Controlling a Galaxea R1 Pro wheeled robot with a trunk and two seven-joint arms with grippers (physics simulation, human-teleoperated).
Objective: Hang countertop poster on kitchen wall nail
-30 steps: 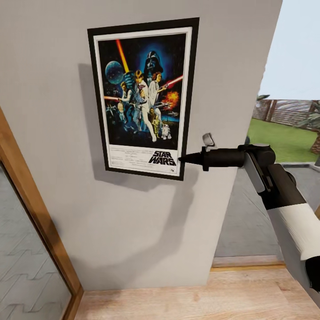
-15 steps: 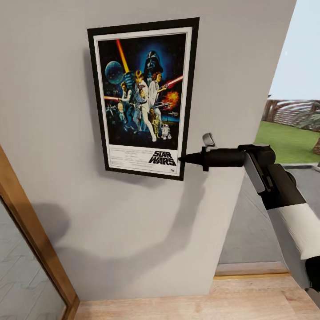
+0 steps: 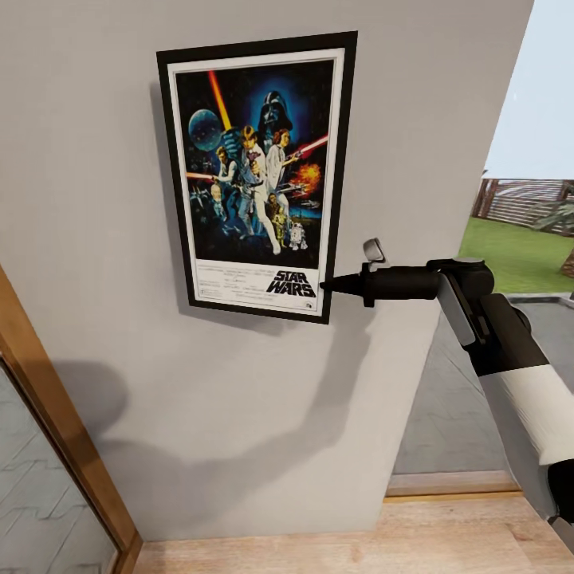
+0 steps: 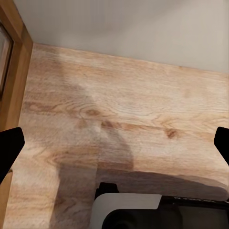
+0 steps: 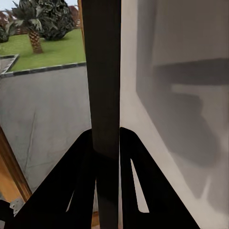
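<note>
The poster [image 3: 259,177] stands upright against the grey wall [image 3: 239,414], tilted slightly. It has a black frame, a white inner border, colourful figures with a helmeted head on dark blue, and a "STAR WARS" logo at its foot. The right gripper [image 3: 327,285] pinches its lower right edge, reaching in from the side. In the right wrist view the two black fingers [image 5: 81,181] press on the frame's dark edge [image 5: 102,76]. The left gripper [image 4: 114,148] hangs spread wide over the wooden floor [image 4: 124,109]. A wooden door frame [image 3: 56,414] stands at the left.
</note>
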